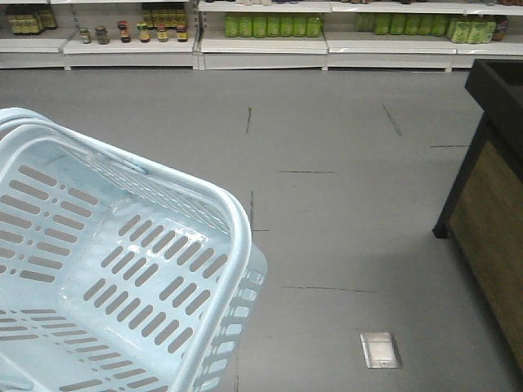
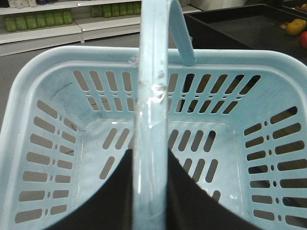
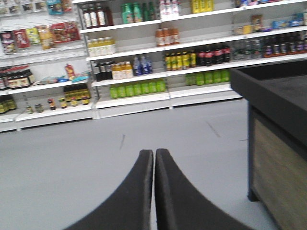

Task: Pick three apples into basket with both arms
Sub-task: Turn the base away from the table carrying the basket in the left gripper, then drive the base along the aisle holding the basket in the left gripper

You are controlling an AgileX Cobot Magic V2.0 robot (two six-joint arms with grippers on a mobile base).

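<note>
- My left pincer (image 2: 149, 158) is clamped on the basket (image 1: 237, 212), with its handle (image 2: 152, 72) running between the two dark fingers. The basket hangs tilted over the grey floor (image 1: 327, 163).
- My right pincer (image 3: 154, 155) has its fingers pressed together on nothing. It points past the basket toward the store shelves (image 3: 129, 48).
- Inside the basket I see only bare slotted walls and bottom, so I judge that none of the three apples has been loaded.
- Beyond the basket's far rim, the dark desk (image 2: 230, 28) carries fruit at the edge of my left wrist view. A red fruit (image 2: 303, 38) there may be one of the apples, but it is too cropped to be sure.
- Still to do: bring the basket up beside the desk, spread the right pincer, and make all three picks and drops.
</note>
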